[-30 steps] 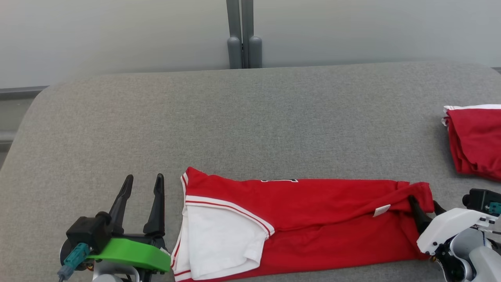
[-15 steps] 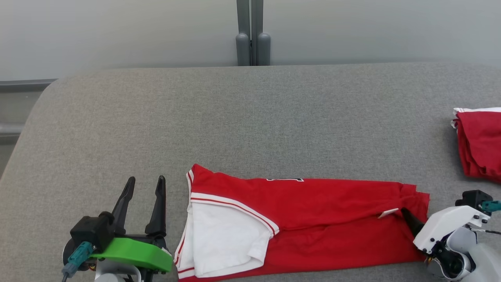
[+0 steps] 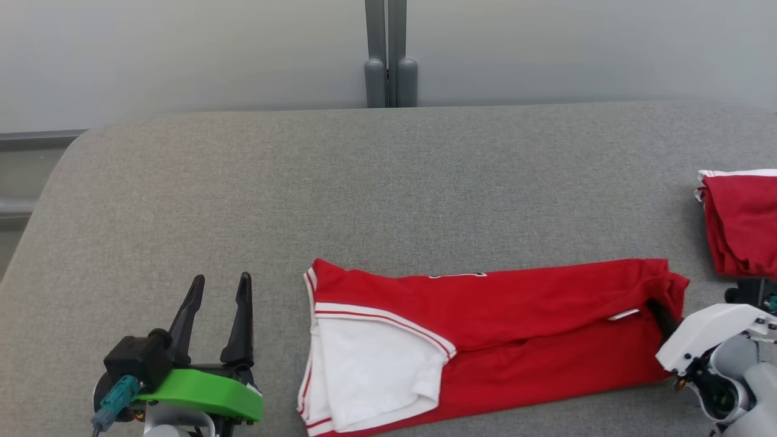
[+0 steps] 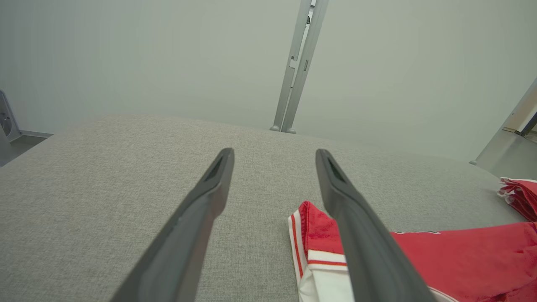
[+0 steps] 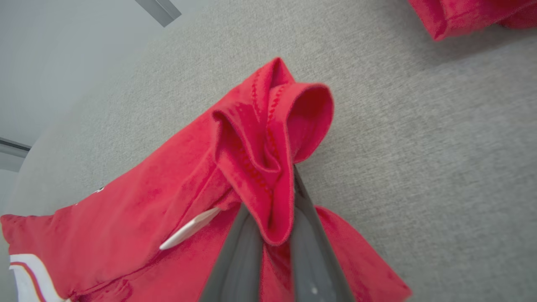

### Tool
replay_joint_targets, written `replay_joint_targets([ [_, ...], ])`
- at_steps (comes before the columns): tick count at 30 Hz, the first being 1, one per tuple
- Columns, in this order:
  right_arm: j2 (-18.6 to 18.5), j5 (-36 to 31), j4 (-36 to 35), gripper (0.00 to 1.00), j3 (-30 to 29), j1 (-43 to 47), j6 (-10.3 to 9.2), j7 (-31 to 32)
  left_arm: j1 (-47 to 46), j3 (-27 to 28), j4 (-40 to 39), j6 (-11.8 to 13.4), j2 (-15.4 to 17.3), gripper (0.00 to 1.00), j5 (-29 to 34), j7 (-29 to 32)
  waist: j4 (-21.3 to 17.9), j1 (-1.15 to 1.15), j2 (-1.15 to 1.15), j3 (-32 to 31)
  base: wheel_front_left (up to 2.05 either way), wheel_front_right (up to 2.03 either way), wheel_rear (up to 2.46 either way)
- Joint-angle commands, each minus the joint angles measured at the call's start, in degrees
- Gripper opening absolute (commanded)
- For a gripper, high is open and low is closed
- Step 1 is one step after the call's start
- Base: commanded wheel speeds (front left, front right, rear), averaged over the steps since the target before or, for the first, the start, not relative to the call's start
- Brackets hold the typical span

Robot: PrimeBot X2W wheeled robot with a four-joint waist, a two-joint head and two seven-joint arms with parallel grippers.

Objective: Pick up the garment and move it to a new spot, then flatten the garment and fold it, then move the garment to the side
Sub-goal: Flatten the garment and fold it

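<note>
Now I'm pinching the red jersey (image 3: 516, 315) at its three-o'clock hem with the right gripper (image 3: 655, 306); the left gripper (image 3: 221, 277) is hanging at eight o'clock, jaws wide.

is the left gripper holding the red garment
No, the left gripper stands open with nothing between its fingers, apart from the red garment beside it.

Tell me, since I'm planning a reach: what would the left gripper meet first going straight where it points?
Likely only bare grey surface; the way looks free. The left gripper points clear of the red garment.
</note>
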Motion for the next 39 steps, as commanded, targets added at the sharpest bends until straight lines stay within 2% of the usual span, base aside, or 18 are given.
replay_joint_targets([
  [1,-1.7,-0.2,-0.1,0.00,-0.6,-0.9,0.01,-0.8,0.6,0.3,-0.1,0.1,-0.3,1.00,0.8,-0.1,-0.4,0.00,0.00,-0.1,0.00,0.00,0.00],
  [4,-4.4,-2.2,0.2,0.00,-1.1,-1.5,0.01,-2.0,1.0,1.0,-0.3,0.1,-0.5,1.00,0.7,-0.1,-0.7,0.00,0.00,-0.2,0.00,0.00,0.00],
  [7,-4.4,-3.2,-2.2,0.00,-0.9,-2.0,0.02,-2.2,1.3,2.1,-0.4,0.5,-0.8,1.00,0.4,-0.1,-1.0,0.00,0.00,-0.6,0.00,0.00,0.00],
  [10,-3.4,-2.4,-7.5,0.00,-0.8,-1.0,0.01,-1.1,1.6,3.0,-0.6,0.6,-1.2,1.00,0.6,-0.1,-1.1,0.00,0.00,-1.0,0.00,0.00,0.00],
  [18,4.1,3.3,-27.9,0.00,1.6,4.6,0.01,5.7,2.9,5.4,-0.9,0.8,-1.5,1.00,1.1,-0.1,0.1,0.00,0.00,-1.8,0.00,0.00,0.00],
  [22,9.5,3.7,-32.8,0.00,3.4,7.0,0.02,8.7,3.0,5.5,-0.6,0.1,-2.3,1.00,1.3,-0.1,2.2,0.00,0.00,-2.0,0.00,0.00,0.00],
  [28,15.1,1.4,-29.9,0.00,5.3,7.4,0.02,10.1,2.3,4.9,0.5,-0.7,-3.1,1.00,2.0,-0.1,7.0,0.00,0.00,-1.4,0.00,0.00,0.00],
  [34,16.2,2.7,-24.2,0.00,7.4,5.4,0.02,8.3,1.7,5.2,1.4,-1.4,-3.7,1.00,2.4,-0.1,11.0,0.00,0.00,-0.5,0.00,0.00,0.00],
  [39,16.3,4.7,-18.6,0.00,11.3,2.3,0.02,5.4,1.3,5.4,2.0,-1.9,-4.2,1.00,3.0,-0.1,12.3,0.00,0.00,0.1,0.00,0.00,0.00],
])
